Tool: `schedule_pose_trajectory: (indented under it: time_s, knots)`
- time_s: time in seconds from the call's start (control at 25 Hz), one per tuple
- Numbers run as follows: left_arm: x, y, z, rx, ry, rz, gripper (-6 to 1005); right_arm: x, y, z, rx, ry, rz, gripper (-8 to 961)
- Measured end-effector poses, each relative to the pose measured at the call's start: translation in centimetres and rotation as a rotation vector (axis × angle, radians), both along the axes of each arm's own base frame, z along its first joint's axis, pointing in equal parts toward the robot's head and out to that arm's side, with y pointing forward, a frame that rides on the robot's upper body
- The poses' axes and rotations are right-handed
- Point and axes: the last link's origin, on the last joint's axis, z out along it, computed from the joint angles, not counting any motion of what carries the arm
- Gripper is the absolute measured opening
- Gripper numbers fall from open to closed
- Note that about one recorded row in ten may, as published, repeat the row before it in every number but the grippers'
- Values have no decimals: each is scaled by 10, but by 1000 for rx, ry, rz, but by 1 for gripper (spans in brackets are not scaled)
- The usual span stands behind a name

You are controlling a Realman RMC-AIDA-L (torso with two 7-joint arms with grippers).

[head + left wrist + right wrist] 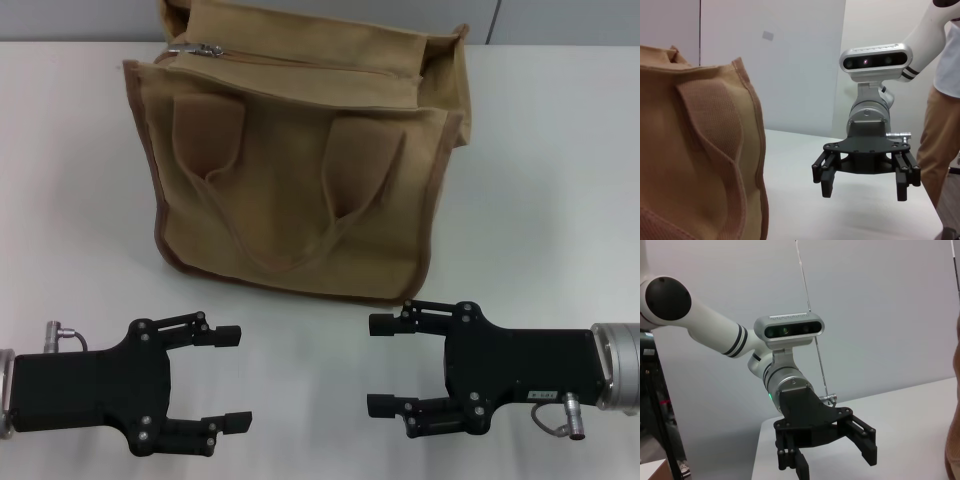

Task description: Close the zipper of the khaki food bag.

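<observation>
The khaki food bag (300, 170) stands upright on the white table at the far middle, a loop handle hanging down its front. The zipper (300, 62) runs along its top panel, with the silver pull tab (195, 49) at the bag's far left end. My left gripper (236, 378) is open and empty near the table's front edge, left of centre. My right gripper (380, 365) is open and empty at the front, right of centre. Both face each other, well in front of the bag. The left wrist view shows the bag's side (695, 160) and the right gripper (863, 186). The right wrist view shows the left gripper (832, 455).
The white table (540, 180) has bare surface on both sides of the bag and between the grippers. A person in tan trousers (940, 145) stands beyond the table's end in the left wrist view. A grey wall runs behind the bag.
</observation>
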Motion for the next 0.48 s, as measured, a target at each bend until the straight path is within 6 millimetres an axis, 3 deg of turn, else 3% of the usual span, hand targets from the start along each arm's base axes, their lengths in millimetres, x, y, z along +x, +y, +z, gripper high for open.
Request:
schedule_pose_trajectory:
  time_s: [0.48]
  knots:
    - [0, 2, 2, 41, -18, 14, 830, 0, 0, 0, 6, 2, 0, 796]
